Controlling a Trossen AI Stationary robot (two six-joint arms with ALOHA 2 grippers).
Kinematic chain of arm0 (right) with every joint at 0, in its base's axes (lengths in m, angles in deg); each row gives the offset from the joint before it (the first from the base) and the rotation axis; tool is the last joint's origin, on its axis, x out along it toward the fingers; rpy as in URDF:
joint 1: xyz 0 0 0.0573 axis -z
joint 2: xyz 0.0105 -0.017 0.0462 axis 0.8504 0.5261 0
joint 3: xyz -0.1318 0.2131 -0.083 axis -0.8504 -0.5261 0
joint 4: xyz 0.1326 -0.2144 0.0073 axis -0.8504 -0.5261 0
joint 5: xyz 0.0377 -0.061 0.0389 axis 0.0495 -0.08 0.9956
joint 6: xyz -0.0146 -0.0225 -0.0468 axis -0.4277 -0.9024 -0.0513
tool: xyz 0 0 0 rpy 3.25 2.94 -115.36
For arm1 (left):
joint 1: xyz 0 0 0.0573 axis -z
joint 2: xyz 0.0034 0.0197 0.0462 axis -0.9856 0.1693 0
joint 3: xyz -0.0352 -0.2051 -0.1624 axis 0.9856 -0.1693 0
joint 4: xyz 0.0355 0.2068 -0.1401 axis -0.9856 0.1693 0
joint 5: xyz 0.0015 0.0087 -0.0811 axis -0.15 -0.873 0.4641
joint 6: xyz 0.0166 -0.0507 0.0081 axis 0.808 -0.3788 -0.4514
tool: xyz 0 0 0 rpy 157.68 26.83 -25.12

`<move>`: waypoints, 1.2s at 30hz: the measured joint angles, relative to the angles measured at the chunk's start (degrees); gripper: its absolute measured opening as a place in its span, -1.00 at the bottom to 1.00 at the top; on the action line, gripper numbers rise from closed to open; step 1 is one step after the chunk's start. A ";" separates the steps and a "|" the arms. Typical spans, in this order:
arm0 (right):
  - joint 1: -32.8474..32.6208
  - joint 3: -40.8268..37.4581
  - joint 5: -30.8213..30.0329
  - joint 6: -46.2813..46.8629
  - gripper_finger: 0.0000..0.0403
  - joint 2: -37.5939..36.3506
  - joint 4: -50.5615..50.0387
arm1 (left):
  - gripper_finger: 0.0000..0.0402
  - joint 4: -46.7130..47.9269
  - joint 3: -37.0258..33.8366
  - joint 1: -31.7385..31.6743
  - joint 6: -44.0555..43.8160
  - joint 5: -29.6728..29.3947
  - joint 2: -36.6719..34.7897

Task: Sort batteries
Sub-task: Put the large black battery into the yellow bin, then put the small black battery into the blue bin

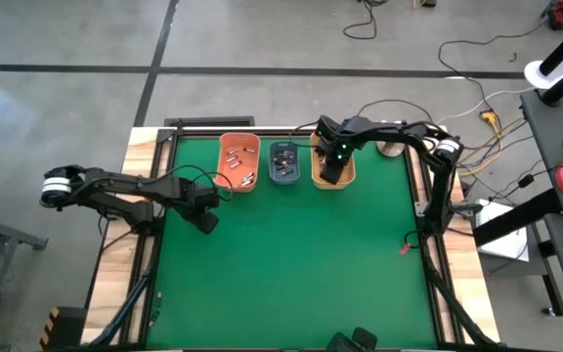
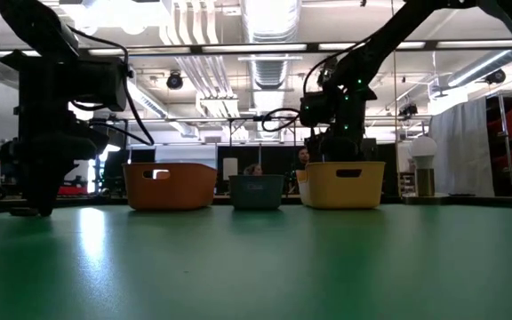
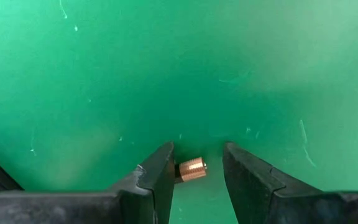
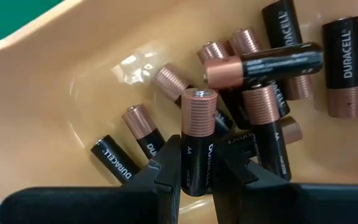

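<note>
Over the yellow-orange bin [image 4: 55, 112], right gripper [image 4: 197, 165] clamps an AA battery [image 4: 197, 134] — part its jaws only slightly; left gripper [image 3: 196, 169], jaws narrow, straddles a coppery battery [image 3: 191, 169] — close squarely.

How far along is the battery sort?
Mostly done by the look of it: batteries already lie in the orange bin, blue-grey bin and yellow-orange bin. In hand: the right gripper holds an AA battery inside the yellow-orange bin; the left gripper straddles a small battery on the green mat. No other loose batteries show.
</note>
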 joint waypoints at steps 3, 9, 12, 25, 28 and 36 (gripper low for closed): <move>0.00 0.00 -0.12 -0.60 -0.74 0.00 0.04 | -0.42 -0.01 0.00 0.04 0.03 0.00 0.00; 0.02 0.00 -0.28 -1.32 -0.67 0.02 0.33 | -0.42 -0.30 0.00 0.04 2.11 -0.04 -0.02; 0.02 0.00 -0.31 -1.61 -0.65 0.04 0.39 | -0.42 -0.51 0.00 0.04 2.95 -0.04 -0.02; 0.00 0.00 -0.70 0.52 -0.58 -0.05 0.59 | -0.42 -0.63 0.00 0.04 4.87 1.37 -0.21; -0.11 0.34 -1.48 1.55 -0.45 -0.15 -0.80 | -0.42 -0.58 0.00 0.06 6.79 2.60 -0.31; -0.58 8.68 -3.58 0.99 -0.13 -0.76 -7.82 | -0.39 0.77 0.62 0.06 8.21 2.78 -2.06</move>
